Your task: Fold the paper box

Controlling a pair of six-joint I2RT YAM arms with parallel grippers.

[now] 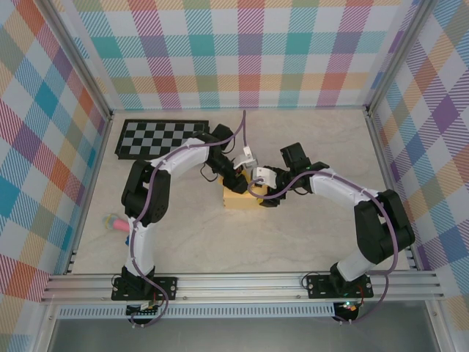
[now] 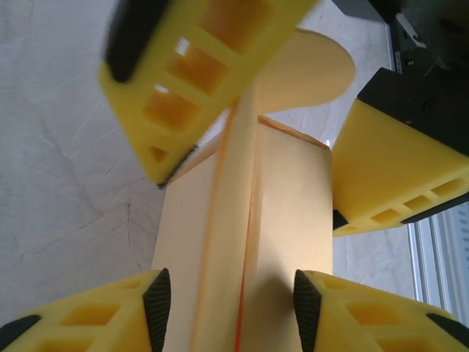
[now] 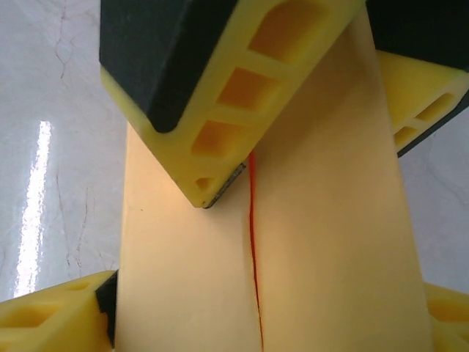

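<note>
You find the paper box point(image 1: 240, 202) in the middle of the table point(image 1: 315, 242), lying flat. Around it there is not much: the checkerboard panel point(image 1: 165, 138) lies at the far left, well apart from the box, and some small pink and blue pieces point(image 1: 116, 221) lie at the left edge of the table, beside the left arm point(image 1: 143, 194). What stands in your way is the pincers themselves. They meet over the box from opposite sides, hide much of its top from above, and their yellow fingers point(image 2: 396, 172) come very near to each other. The left gripper point(image 2: 231, 301) has its jaws apart, with a raised fold of card between them that neither pad touches (so it grips nothing). The right gripper point(image 3: 260, 315) has its jaws wide, one at each long edge of the box; whether they press the card or only stand beside it, I cannot tell. Two flaps meet along a middle seam over the box, and a rounded tab point(image 2: 315, 66) stands out at one end, so the inside is hidden.
</note>
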